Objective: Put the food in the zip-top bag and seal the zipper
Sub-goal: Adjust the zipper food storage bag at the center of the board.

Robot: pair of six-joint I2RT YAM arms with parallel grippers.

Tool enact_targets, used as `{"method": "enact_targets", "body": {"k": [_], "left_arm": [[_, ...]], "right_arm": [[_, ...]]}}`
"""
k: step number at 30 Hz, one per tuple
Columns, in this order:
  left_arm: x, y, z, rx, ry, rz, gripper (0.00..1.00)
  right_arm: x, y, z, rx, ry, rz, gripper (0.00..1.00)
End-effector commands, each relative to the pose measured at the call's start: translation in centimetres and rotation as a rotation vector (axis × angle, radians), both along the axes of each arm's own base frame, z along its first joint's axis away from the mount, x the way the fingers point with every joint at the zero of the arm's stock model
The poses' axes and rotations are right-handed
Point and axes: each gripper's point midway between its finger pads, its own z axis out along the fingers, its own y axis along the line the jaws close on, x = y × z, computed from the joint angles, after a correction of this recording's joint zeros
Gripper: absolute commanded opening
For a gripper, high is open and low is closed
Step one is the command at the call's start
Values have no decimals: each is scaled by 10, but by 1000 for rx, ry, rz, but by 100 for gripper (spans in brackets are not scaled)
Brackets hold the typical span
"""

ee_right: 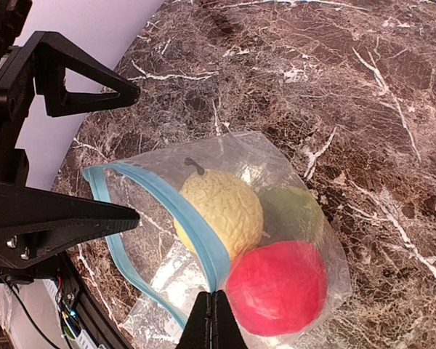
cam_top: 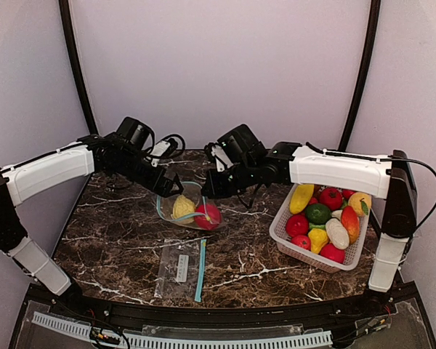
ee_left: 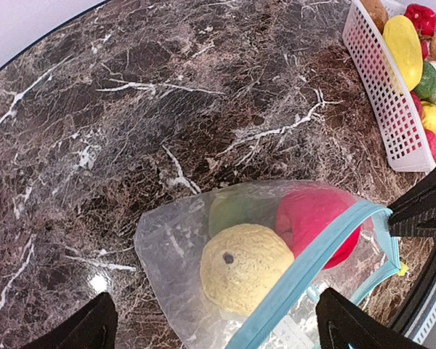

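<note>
The zip-top bag (cam_top: 176, 218) stands upright at the middle of the table (cam_top: 116, 240), blue zipper mouth open upward. The left gripper (ee_left: 218, 323) stands with jaws wide, 1 finger on either side of the mouth end, touching nothing. The right gripper (ee_right: 214, 320) is pinched tight on the zipper strip. Only the wrist views show a green fruit (ee_right: 291, 211) behind the yellow fruit (ee_right: 221, 211) and red fruit (ee_right: 276, 287); only the top view shows the basket (cam_top: 283, 236) whole, near the right edge, and a flat spare bag (cam_top: 182, 267) near the front edge.
</note>
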Motion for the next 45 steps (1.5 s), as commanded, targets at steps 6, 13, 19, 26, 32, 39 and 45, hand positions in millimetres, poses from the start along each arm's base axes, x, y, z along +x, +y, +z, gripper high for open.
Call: {"method": "enact_targets", "body": {"k": [6, 13, 19, 26, 32, 39, 45], "left_arm": [[-36, 28, -13, -160, 131, 183, 99], [-49, 42, -8, -338, 116, 331, 92], [-54, 30, -24, -398, 204, 315, 59], [-50, 19, -31, -434, 247, 299, 42], [-48, 15, -31, -441, 268, 293, 19], [-54, 15, -32, -439, 285, 279, 2], [-52, -6, 27, -556, 269, 175, 1]], "right_arm": [[5, 1, 21, 53, -39, -18, 0], [7, 5, 23, 59, -46, -7, 0], [5, 5, 21, 62, -45, -1, 0], [5, 9, 19, 74, -38, 6, 0], [6, 9, 21, 78, -41, 2, 0], [6, 5, 30, 81, -63, -2, 0], [7, -14, 56, 67, -130, -37, 0]]}}
